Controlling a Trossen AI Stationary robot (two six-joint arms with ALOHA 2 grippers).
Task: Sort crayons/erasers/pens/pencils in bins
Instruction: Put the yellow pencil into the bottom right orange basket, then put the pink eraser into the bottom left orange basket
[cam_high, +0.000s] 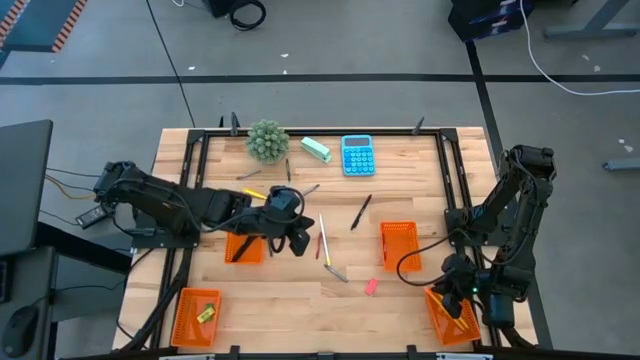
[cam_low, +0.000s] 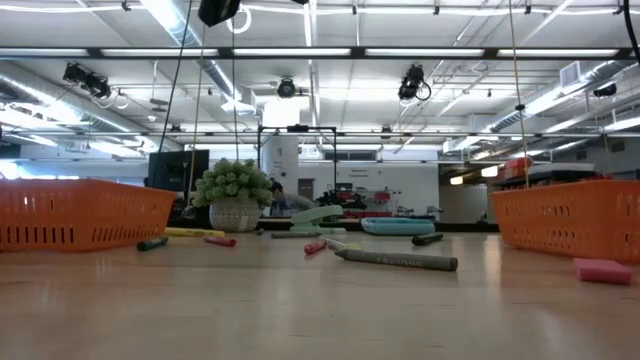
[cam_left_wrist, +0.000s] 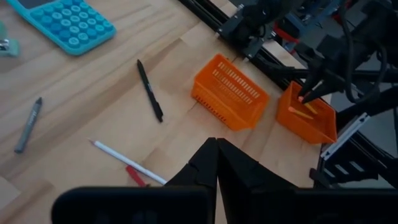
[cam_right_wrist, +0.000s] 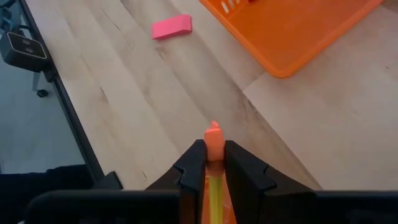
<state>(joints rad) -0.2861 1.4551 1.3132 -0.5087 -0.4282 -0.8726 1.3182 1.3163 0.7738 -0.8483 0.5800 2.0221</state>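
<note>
From above, four orange bins sit around the blue calculator (cam_high: 357, 155), which lies at the far edge of the table. The bin (cam_high: 244, 246) nearest it on the left holds a dark pen, and the left gripper (cam_high: 297, 238) hovers just beside that bin, fingers pressed together on nothing. The middle bin (cam_high: 398, 245), nearer than the calculator and to its right, holds something red. The near-left bin (cam_high: 196, 317) holds a yellow-green eraser (cam_high: 206, 314). The near-right bin (cam_high: 452, 312) holds yellow pencils, and the right gripper (cam_high: 462, 298) hangs over it. Loose between the bins lie a black pen (cam_high: 360, 212), a pink eraser (cam_high: 371, 286) and a few thin sticks.

At table height, two orange bins (cam_low: 85, 213) frame the view, with a grey crayon (cam_low: 397, 260) lying in front of the calculator (cam_low: 398, 226) and the pink eraser (cam_low: 603, 269) off to the right.

Past the left arm's closed fingers (cam_left_wrist: 205, 168), the calculator (cam_left_wrist: 62, 23) sits beyond a black pen (cam_left_wrist: 150, 90), and the middle bin (cam_left_wrist: 229, 91) stands beside the one with pencils (cam_left_wrist: 308, 115).

At the right wrist, the fingers (cam_right_wrist: 193, 168) pinch a pencil (cam_right_wrist: 214, 168), yellow with an orange eraser tip, over the near-right bin.
</note>
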